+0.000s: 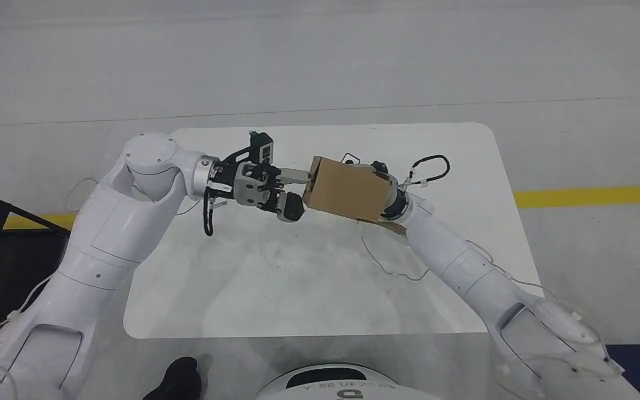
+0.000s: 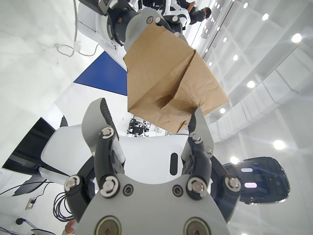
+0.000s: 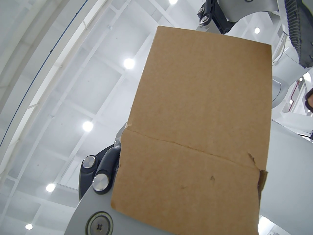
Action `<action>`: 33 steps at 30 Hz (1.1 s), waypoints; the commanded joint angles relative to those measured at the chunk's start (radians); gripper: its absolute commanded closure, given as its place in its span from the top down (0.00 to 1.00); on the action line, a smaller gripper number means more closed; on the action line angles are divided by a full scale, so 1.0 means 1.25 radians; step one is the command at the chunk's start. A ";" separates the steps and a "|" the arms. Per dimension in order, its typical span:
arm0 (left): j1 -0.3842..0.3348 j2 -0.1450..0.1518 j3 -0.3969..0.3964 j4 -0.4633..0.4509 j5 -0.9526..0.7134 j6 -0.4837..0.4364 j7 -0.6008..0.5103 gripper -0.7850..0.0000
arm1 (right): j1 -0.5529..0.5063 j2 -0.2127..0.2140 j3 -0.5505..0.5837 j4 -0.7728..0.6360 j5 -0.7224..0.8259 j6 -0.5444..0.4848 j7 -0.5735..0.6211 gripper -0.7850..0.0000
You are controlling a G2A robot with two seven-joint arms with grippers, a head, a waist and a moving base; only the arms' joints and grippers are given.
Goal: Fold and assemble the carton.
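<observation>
A brown cardboard carton (image 1: 345,188) hangs in the air above the back middle of the white table (image 1: 300,290). My right gripper (image 1: 386,196) holds its right end and is shut on it, with most of the fingers hidden behind the cardboard (image 3: 200,123); one finger link (image 3: 106,167) shows beside it. My left gripper (image 1: 296,190) is open at the carton's left end. In the left wrist view the carton (image 2: 168,79) shows creased, partly folded flaps, and one left fingertip (image 2: 196,118) touches its edge while the other (image 2: 105,113) stands apart.
Thin cables (image 1: 392,262) lie on the table below the right forearm. A black cable loop (image 1: 432,165) sticks out by the right wrist. Beyond the table's right edge a yellow floor line (image 1: 580,196) runs across the grey floor.
</observation>
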 commanded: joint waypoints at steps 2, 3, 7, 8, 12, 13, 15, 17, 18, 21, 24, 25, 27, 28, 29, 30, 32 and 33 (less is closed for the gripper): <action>0.000 0.000 0.002 -0.001 0.006 0.002 -0.002 0.76 | 0.000 -0.001 -0.001 0.000 0.002 0.000 0.000 0.00; 0.000 -0.001 0.003 -0.001 0.008 0.002 -0.003 0.76 | 0.000 -0.001 -0.001 0.000 0.002 0.000 0.000 0.00; -0.001 -0.002 0.007 0.000 0.011 0.004 -0.002 0.76 | 0.000 -0.001 0.000 -0.001 0.003 0.000 0.000 0.00; -0.001 -0.003 0.008 0.001 0.012 0.005 -0.002 0.77 | 0.000 -0.001 0.000 -0.001 0.003 0.000 0.000 0.00; -0.004 -0.006 0.015 0.010 0.014 0.004 0.003 0.76 | 0.000 -0.001 0.000 -0.001 0.002 0.000 0.000 0.00; -0.006 -0.007 0.018 0.014 0.014 0.003 0.003 0.75 | 0.000 -0.001 0.001 -0.001 0.002 0.000 0.000 0.00; -0.008 -0.009 0.023 0.021 0.015 0.001 0.004 0.75 | -0.001 -0.001 0.002 -0.002 0.002 0.000 0.000 0.00; -0.009 -0.011 0.028 0.025 0.016 -0.001 0.001 0.75 | -0.001 -0.001 0.003 -0.002 0.001 0.000 0.000 0.00; -0.010 -0.012 0.030 0.026 0.017 -0.002 0.000 0.76 | -0.002 -0.001 0.003 -0.002 0.002 0.000 0.000 0.00; -0.011 -0.014 0.035 0.028 0.018 -0.004 -0.003 0.77 | -0.002 -0.001 0.002 0.000 0.003 0.000 0.000 0.00; -0.012 -0.016 0.041 0.028 0.020 -0.005 -0.004 0.78 | -0.001 -0.001 0.001 0.001 0.004 0.000 0.000 0.00; -0.012 -0.017 0.043 0.028 0.021 -0.006 -0.005 0.78 | -0.001 -0.001 0.001 0.001 0.005 0.000 0.000 0.00; -0.012 -0.018 0.045 0.029 0.021 -0.007 -0.005 0.79 | 0.000 -0.001 0.001 0.002 0.006 0.000 0.000 0.00; -0.013 -0.019 0.046 0.029 0.021 -0.008 -0.004 0.79 | 0.000 -0.001 0.001 0.002 0.006 0.000 0.000 0.00; -0.013 -0.019 0.047 0.029 0.021 -0.008 -0.003 0.80 | 0.000 -0.001 0.001 0.002 0.006 0.000 0.000 0.00; -0.013 -0.020 0.048 0.030 0.020 -0.009 -0.001 0.81 | 0.000 -0.001 0.001 0.002 0.005 0.000 0.000 0.00; -0.014 -0.022 0.048 0.031 0.013 -0.008 0.004 0.81 | 0.000 -0.002 -0.001 0.002 0.006 0.000 0.000 0.00; -0.015 -0.023 0.049 0.030 0.012 -0.008 0.006 0.81 | 0.001 -0.002 -0.002 0.002 0.005 0.000 0.000 0.00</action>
